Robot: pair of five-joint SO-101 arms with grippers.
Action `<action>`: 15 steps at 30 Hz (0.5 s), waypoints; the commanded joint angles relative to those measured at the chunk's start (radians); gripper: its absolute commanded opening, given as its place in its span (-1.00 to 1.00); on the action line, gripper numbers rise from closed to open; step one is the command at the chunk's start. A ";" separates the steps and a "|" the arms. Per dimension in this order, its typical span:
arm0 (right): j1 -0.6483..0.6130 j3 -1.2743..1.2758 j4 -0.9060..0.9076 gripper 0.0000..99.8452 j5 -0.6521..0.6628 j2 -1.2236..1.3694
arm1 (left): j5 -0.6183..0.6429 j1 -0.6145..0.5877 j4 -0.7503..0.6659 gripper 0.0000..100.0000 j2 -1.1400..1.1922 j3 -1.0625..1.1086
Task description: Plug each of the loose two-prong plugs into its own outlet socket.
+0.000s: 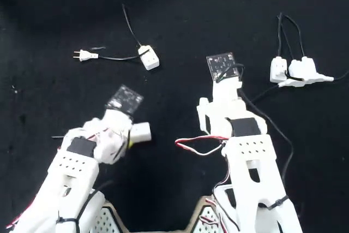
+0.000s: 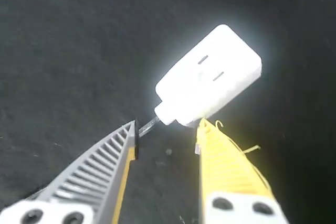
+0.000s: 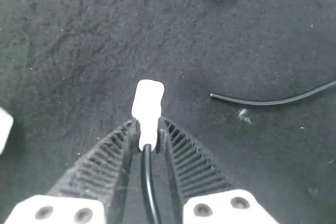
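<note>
A white outlet socket (image 2: 210, 77) with two slots lies on the black mat just past my left gripper (image 2: 167, 129). The gripper is open; the socket's neck and short cord stub sit between the fingertips, and the yellow finger (image 2: 226, 171) touches its underside. From above this socket (image 1: 140, 132) lies beside the left arm's wrist. My right gripper (image 3: 148, 127) is shut on a white plug (image 3: 147, 103) whose black cord runs back between the fingers; its prongs are hidden. A loose two-prong plug (image 1: 82, 55) lies at the far left, corded to a second socket (image 1: 149, 57).
At the far right lie another socket (image 1: 278, 69) and a white plug body (image 1: 302, 72) joined to it, with black cords looping behind. A thin black cord end (image 3: 262, 100) lies on the mat near the right gripper. A white object (image 3: 4, 127) peeks in at the edge.
</note>
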 commanded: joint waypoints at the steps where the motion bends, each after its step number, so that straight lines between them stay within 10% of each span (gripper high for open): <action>1: 0.014 -0.045 -0.021 -0.98 -0.012 -0.035 | 0.077 -0.047 -0.081 -0.61 -0.018 -0.028; 15: 0.014 -0.041 -0.021 -0.98 -0.012 -0.035 | 0.235 -0.185 -0.305 -0.62 0.328 -0.147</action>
